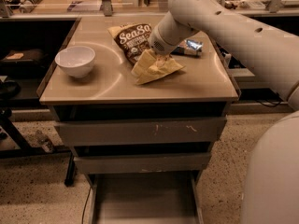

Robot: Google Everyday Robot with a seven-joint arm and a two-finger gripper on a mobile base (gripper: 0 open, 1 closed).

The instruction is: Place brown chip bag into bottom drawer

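Camera view, looking down on the cabinet from its front side. Finds the task at an early stage: large crinkly brown chip bag [138, 45] with white lettering on a dark centre and tan-yellow ends, lying on the flat beige cabinet top [107, 85], about midway between left and right edges and nearer the back edge than the front. Shows one tan end folded and rumpled, pointing toward the front right corner. Shows the wide shallow grey bottom drawer [145, 199] already pulled out below the front edge, with no bag in it. Counts the opening as done, then; leaves lifting the bag off the top, carrying it past the front edge, lowering it and letting go over the drawer floor. Shows the two grey-fronted drawers above, upper [140, 132] and middle [140, 162], pushed in.

Places the gripper [156, 62] at the end of the thick white arm [224, 27], down on the rumpled tan end of the bag, at or pressing into the foil. Cannot tell whether open or closed on the bag: hidden behind the wrist. Judges a grasp attempt under way, not a confirmed hold, since the bag rests on the top.

Notes a round white bowl [75, 61] near the left edge, well apart from the bag, and a small blue-silver packet [190, 46] toward the back right corner, just beside the arm.
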